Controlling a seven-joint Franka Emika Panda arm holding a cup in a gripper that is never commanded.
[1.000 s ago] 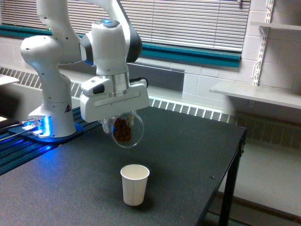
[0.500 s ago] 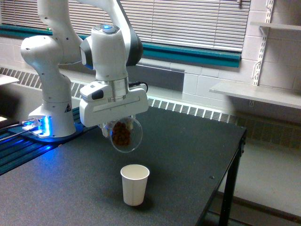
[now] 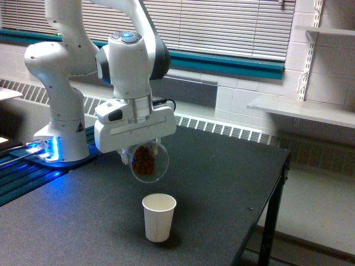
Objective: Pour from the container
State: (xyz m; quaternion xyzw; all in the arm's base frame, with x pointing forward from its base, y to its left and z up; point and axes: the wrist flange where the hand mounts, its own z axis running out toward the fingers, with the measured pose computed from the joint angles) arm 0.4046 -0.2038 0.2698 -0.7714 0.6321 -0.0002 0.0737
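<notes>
A dark desk (image 3: 222,166) is standing before a window with closed blinds. Above it, the end effector (image 3: 138,155) is gripping the container (image 3: 147,163), which is hanging tilted just beneath it with brown bits inside, over a white paper cup (image 3: 158,216).

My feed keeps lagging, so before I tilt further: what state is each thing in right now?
container: held in the air, tipped, brown bits inside, nothing seen falling out.
pincer: shut on the container, above the table.
paper cup: upright on the table, mouth open, below the container and a little toward the exterior view's right; contents not visible.
table: dark top, bears only the paper cup.
</notes>
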